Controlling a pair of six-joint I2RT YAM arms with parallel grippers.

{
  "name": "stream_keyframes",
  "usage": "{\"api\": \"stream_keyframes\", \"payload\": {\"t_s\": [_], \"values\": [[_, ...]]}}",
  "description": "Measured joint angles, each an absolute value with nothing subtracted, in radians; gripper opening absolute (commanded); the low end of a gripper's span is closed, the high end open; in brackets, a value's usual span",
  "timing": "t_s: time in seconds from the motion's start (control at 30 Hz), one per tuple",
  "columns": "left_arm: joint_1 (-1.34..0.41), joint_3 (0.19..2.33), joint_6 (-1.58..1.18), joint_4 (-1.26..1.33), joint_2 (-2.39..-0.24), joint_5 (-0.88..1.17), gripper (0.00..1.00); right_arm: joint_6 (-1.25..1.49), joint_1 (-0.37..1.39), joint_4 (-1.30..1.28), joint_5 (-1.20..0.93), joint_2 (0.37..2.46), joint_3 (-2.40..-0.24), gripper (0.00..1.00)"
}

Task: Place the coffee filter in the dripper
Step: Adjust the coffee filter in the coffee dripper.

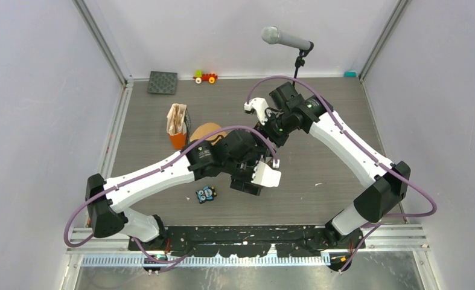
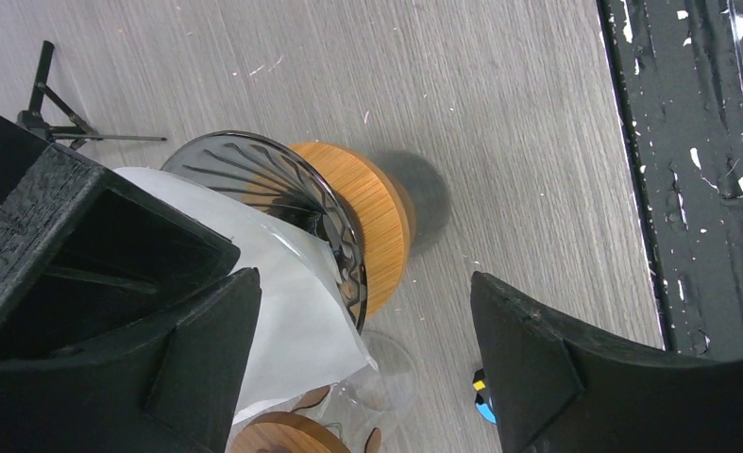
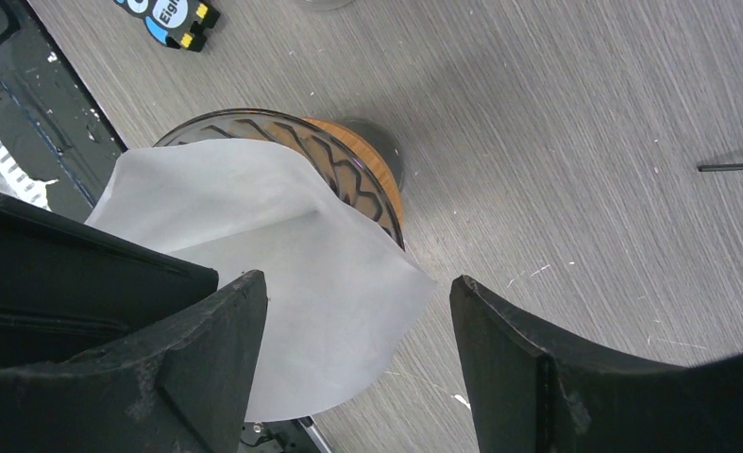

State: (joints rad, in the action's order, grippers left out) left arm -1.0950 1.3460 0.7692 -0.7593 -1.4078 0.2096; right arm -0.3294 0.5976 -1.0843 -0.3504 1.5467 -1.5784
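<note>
Overhead view: grey wood-grain bench (image 1: 325,169), pale walls (image 1: 41,90) on 3 sides. At 12 o'clk, grey mic (image 1: 286,38) on thin black stand (image 1: 299,60), head pointing approx 10 o'clk. At 11 o'clk, dark grey square tile (image 1: 163,82) lies flat by far edge. Just beside it, toward 12, small toy train (image 1: 205,77) in red, yellow & green. At 1 o'clk, in far corner, tiny teal item (image 1: 349,74), too small to identify. At 7 o'clk, small black tag (image 1: 206,194) w/ blue & yellow marks, lying flat.
</note>
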Motion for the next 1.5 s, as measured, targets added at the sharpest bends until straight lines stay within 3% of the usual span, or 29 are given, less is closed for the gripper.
{"api": "stream_keyframes", "payload": {"t_s": [0.53, 1.5], "values": [[-1.095, 1.351, 0.792, -0.768, -1.404, 0.21, 0.61, -0.361, 0.6, -1.085, -0.323, 1.559, -1.588, 0.73], [-1.065, 1.295, 0.902, -0.783, -1.424, 0.241, 0.56, -0.288, 0.591, -1.032, -0.255, 1.576, -1.494, 0.72]]}}
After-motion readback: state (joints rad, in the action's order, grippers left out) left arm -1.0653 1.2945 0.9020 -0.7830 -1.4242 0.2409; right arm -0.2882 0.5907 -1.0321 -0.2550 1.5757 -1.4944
